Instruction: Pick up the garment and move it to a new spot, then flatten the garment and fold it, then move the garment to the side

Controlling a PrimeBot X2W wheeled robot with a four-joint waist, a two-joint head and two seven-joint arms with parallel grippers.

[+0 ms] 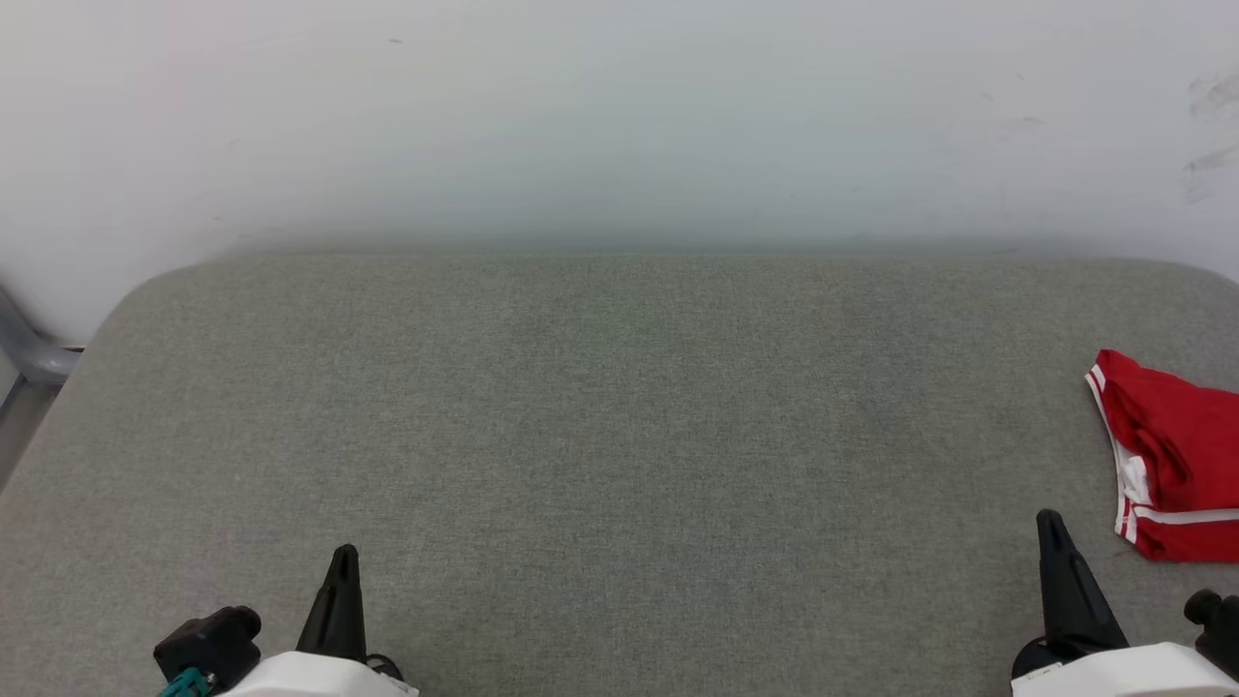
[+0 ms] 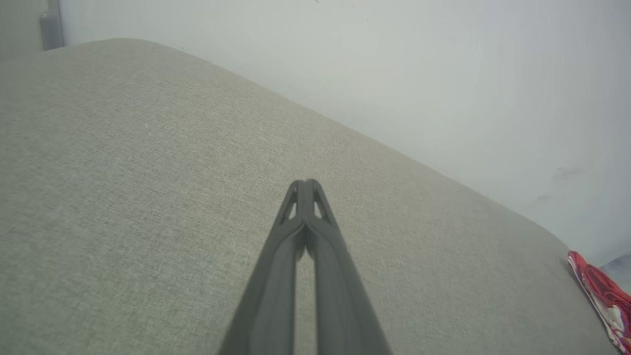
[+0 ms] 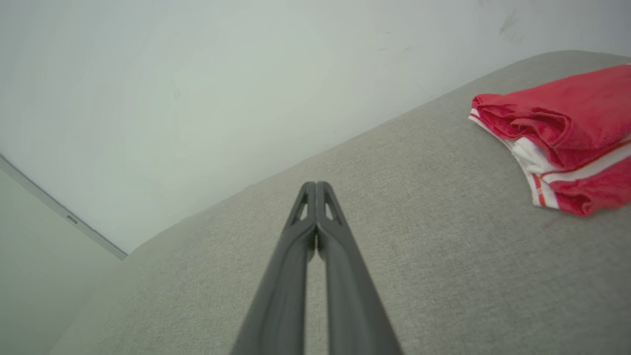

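- The left fingers (image 1: 344,563) rest at the near left of the grey cloth-covered worktop (image 1: 619,407), pressed together to the tip and holding nothing. The left wrist view shows them (image 2: 305,187) over bare cloth.
- The right fingers (image 1: 1053,532) sit at the near right, likewise closed tight and empty, pointing away across the worktop. Their own camera shows the same pair (image 3: 315,190) with no fabric between them.
- The garment (image 1: 1176,455) lies just ahead of the right fingers and off to their right, apart from them, at the right-hand margin of the worktop. The left fingers are well apart from it, across the whole width, so the right arm looks to be the one for any reach.
- Its visible part runs near to far. The picture's edge cuts off its right side, so its true long axis cannot be told.
- In the right wrist view, the garment (image 3: 567,128) is a red bundle in soft, rumpled layers, with white panels and red-and-white striped trim showing at its nearer edge. No lettering can be made out.
- From the left wrist it (image 2: 604,296) is a thin red sliver at the far corner.
- Beyond stands a plain pale wall (image 1: 619,116).
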